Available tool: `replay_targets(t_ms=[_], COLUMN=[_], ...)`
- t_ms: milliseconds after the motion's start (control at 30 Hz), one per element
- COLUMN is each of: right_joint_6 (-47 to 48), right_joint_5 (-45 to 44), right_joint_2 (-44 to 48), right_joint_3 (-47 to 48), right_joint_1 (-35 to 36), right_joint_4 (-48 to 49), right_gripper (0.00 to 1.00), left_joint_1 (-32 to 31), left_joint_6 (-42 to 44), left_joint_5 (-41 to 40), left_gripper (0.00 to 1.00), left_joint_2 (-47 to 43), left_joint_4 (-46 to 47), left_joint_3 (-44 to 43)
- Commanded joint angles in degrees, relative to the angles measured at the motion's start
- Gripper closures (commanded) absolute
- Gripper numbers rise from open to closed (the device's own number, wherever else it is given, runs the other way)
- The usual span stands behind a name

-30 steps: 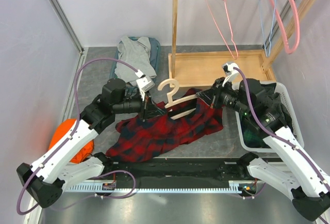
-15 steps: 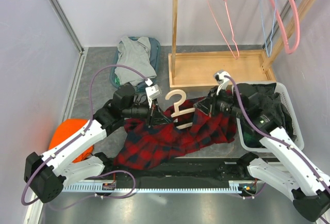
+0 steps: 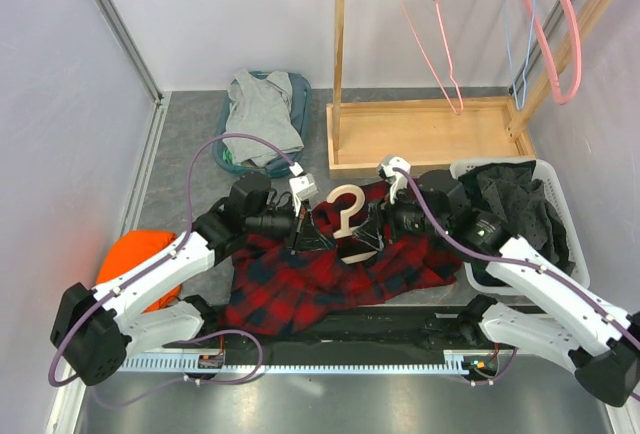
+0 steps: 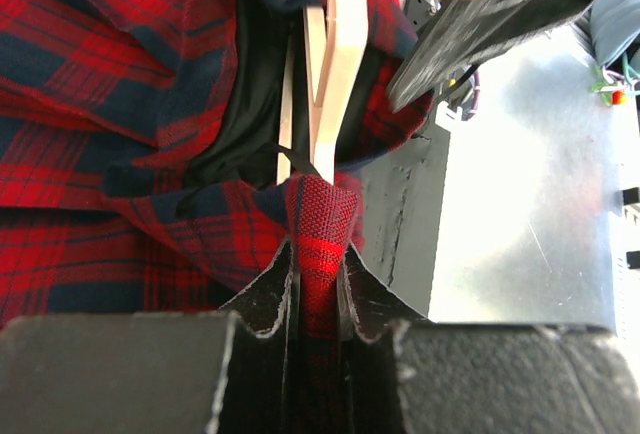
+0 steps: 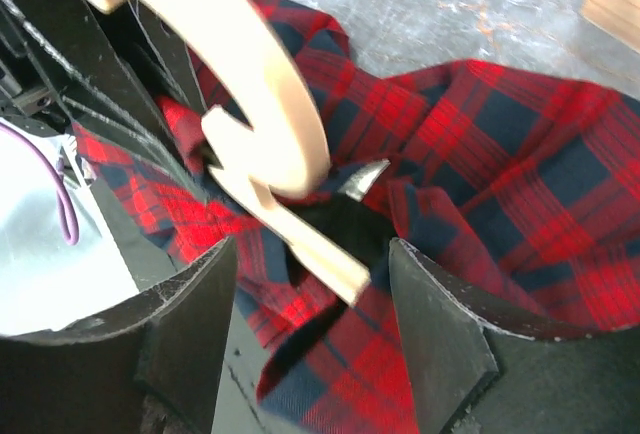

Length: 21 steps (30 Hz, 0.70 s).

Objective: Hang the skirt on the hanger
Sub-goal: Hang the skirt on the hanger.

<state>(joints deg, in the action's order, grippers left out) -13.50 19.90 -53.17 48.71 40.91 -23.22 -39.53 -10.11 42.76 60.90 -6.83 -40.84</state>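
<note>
The red and navy plaid skirt [image 3: 320, 279] lies bunched on the floor between the arms. A pale wooden hanger [image 3: 347, 212] stands in its waist opening, hook up. My left gripper [image 3: 300, 231] is shut on a fold of the skirt [image 4: 318, 224], just left of the hanger [image 4: 335, 64]. My right gripper [image 3: 376, 232] is open. In the right wrist view its jaws [image 5: 310, 246] stand wide apart around the hanger's arm [image 5: 265, 104] and touch neither it nor the skirt [image 5: 500, 154].
A wooden rack [image 3: 420, 134] stands behind, with pink hangers [image 3: 432, 34] and a blue wire hanger [image 3: 518, 29] on its rail. At the right is a white basket [image 3: 574, 244] of dark clothes. A grey garment [image 3: 262, 114] lies at the back and an orange bundle [image 3: 135, 264] at the left.
My right gripper has opened and let go. Both arms have moved inward and lower, and the hanger now stands more upright between them in the skirt.
</note>
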Motion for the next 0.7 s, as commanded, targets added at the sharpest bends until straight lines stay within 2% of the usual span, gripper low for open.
replay_targets(t_ms=[0,167,267,300,367,400,467,567,600,667], right_joint_6=[2.3,-0.5,-2.2,-2.4,-2.7,-2.7,-2.5,-1.2,-0.5,0.0], right_joint_5=[3.0,3.7,4.9,5.4,5.1,4.3,3.5,1.2,0.5,-0.7], right_joint_2=[-3.4,-3.2,-2.0,-1.6,-1.3,-0.9,-0.4,1.7,3.1,4.7], right_joint_3=[-0.4,-5.3,-7.3,-7.5,-7.8,-7.8,-7.8,-7.4,-7.1,-6.5], right_joint_1=[1.7,3.3,3.6,3.7,3.7,3.7,3.7,3.7,3.7,3.7], right_joint_4=[7.4,19.9,26.6,27.9,28.1,27.6,26.9,23.8,21.8,20.2], right_gripper=[0.32,0.33,0.43,0.54,0.7,0.85,1.0,1.0,1.0,1.0], left_joint_1=[-0.3,-0.5,-0.5,-0.5,-0.5,-0.5,-0.5,-0.5,-0.5,-0.5], left_joint_6=[-2.2,-2.1,-1.9,-1.9,-1.9,-1.9,-1.9,-2.0,-1.4,-1.4], left_joint_5=[5.1,5.6,5.4,5.3,4.6,4.3,1.2,-9.0,-10.9,-16.3], left_gripper=[0.98,0.98,0.98,0.98,0.98,0.98,0.98,0.86,0.73,0.61], left_joint_2=[0.1,-0.6,-1.0,-1.2,-1.8,-1.9,-2.4,-3.2,-3.3,-4.4], left_joint_4=[8.1,7.2,7.2,5.9,5.0,4.6,1.9,-5.4,-7.5,-11.5], left_joint_3=[-1.3,-1.4,-1.9,-2.0,-2.3,-2.4,-3.3,-5.6,-6.1,-7.0])
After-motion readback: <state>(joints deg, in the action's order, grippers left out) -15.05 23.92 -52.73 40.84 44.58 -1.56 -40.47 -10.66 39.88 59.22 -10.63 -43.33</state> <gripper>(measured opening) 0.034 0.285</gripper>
